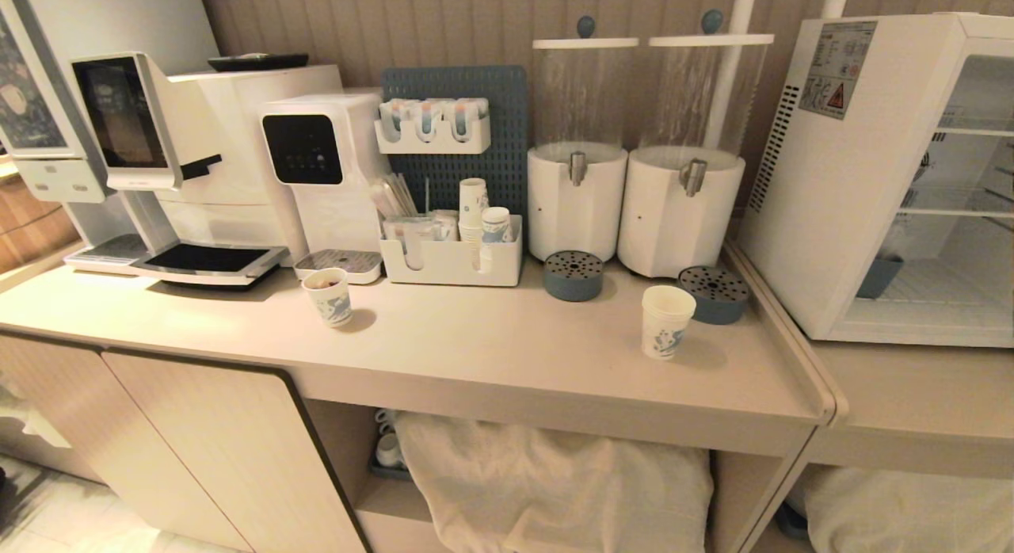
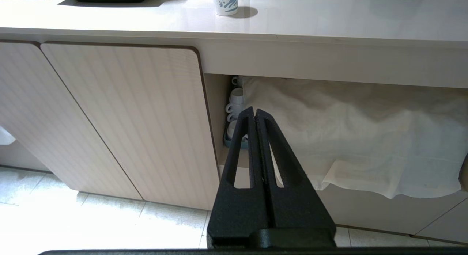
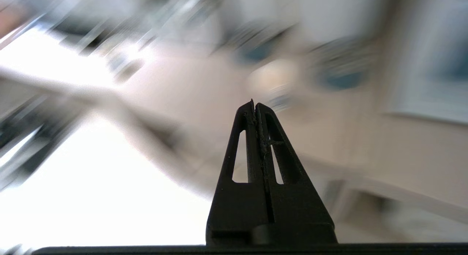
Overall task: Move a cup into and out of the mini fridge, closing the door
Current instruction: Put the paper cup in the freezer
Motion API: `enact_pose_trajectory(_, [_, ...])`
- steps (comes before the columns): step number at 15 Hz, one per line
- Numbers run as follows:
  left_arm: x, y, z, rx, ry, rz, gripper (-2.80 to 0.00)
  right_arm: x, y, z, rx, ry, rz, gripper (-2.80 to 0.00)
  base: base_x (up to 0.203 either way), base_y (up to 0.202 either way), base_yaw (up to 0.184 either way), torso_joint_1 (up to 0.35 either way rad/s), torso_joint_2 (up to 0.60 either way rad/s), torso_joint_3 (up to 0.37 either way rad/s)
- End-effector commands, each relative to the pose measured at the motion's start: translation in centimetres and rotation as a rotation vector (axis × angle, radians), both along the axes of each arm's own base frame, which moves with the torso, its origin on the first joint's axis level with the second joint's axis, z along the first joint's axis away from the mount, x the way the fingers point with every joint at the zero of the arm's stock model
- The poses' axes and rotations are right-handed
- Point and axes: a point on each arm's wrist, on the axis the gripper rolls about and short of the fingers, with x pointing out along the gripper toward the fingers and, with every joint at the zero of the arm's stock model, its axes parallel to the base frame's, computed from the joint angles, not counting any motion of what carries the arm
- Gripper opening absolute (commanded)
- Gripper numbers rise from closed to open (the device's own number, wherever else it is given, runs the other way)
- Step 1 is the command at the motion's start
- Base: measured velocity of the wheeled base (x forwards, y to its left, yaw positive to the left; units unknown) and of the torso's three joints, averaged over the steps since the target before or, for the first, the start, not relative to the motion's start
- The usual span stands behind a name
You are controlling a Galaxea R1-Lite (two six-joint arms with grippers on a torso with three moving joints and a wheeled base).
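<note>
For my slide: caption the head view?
White cup waits on counter beside the mini fridge; no gripper in view.

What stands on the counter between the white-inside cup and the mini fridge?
Only a blue-grey drip tray, just behind the cup, toward the mini fridge; the rest of the counter there is bare. The head view shows this.

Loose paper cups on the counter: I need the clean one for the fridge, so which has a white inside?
The cup in front of the right drink dispenser; the other loose cup, near the water machine, is brown inside.
</note>
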Motion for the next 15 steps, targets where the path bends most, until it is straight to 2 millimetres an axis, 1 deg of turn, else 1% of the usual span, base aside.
enact_pose_trajectory(1, [0.0, 0.0, 0.0, 0.003, 0.003, 0.0, -2.8, 8.7, -0.9, -3.5, 0.137, 0.212, 0.221, -2.8, 0.0, 0.0, 0.0, 0.0, 0.0, 0.0])
enact_pose_trajectory(2, [0.0, 0.0, 0.0, 0.002, 0.003, -0.001, -2.8, 11.3, -1.5, -5.0, 0.178, 0.248, 0.277, -2.8, 0.0, 0.0, 0.0, 0.0, 0.0, 0.0])
enact_pose_trajectory(3, [0.0, 0.0, 0.0, 0.002, 0.003, 0.001, -2.8, 13.5, -2.2, -6.7, 0.188, 0.264, 0.31, -2.8, 0.0, 0.0, 0.0, 0.0, 0.0, 0.0])
enact_pose_trajectory(4, [0.0, 0.0, 0.0, 0.003, 0.003, 0.0, -2.8, 15.8, -2.9, -9.4, 0.162, 0.254, 0.353, -2.8, 0.0, 0.0, 0.0, 0.0, 0.0, 0.0])
enact_pose_trajectory(5, [0.0, 0.0, 0.0, 0.005, 0.003, 0.0, -2.8, 17.5, -3.5, -12.5, 0.098, 0.204, 0.414, 0.0, 0.0, 0.0, 0.0, 0.0, 0.0, 0.0])
enact_pose_trajectory(6, [0.0, 0.0, 0.0, 0.005, 0.003, 0.0, -2.8, 18.8, -3.9, -15.4, 0.031, 0.135, 0.471, 0.0, 0.0, 0.0, 0.0, 0.0, 0.0, 0.0])
enact_pose_trajectory(7, [0.0, 0.0, 0.0, 0.003, 0.004, 0.0, -2.8, 19.8, -4.2, -17.6, -0.025, 0.07, 0.508, 0.0, 0.0, 0.0, 0.0, 0.0, 0.0, 0.0])
enact_pose_trajectory(8, [0.1, 0.0, 0.0, 0.001, 0.0, 0.0, -2.8, 20.5, -4.4, -19.1, -0.046, 0.033, 0.522, 0.0, 0.0, 0.0, 0.0, 0.0, 0.0, 0.0])
enact_pose_trajectory(10, [0.1, 0.0, 0.0, -0.002, -0.011, 0.0, -2.8, 22.4, -4.7, -21.5, -0.058, -0.01, 0.522, 0.0, 0.0, 0.0, 0.0, 0.0, 0.0, 0.0])
enact_pose_trajectory(12, [0.2, 0.0, 0.0, 0.002, -0.033, 0.001, -2.8, 23.8, -4.2, -23.2, -0.069, -0.032, 0.52, 0.0, 0.0, 0.0, 0.0, 0.0, 0.0, 0.0])
enact_pose_trajectory(14, [0.2, 0.0, -0.1, 0.004, -0.034, -0.001, -2.8, 23.9, -3.9, -23.4, -0.075, -0.033, 0.517, 0.0, 0.0, 0.0, 0.0, 0.0, 0.0, 0.0])
enact_pose_trajectory(15, [0.4, 0.0, -0.1, 0.01, -0.053, -0.005, -2.8, 24.1, -3.4, -24.3, -0.084, -0.038, 0.522, 0.0, 0.0, 0.0, 0.0, 0.0, 0.0, 0.0])
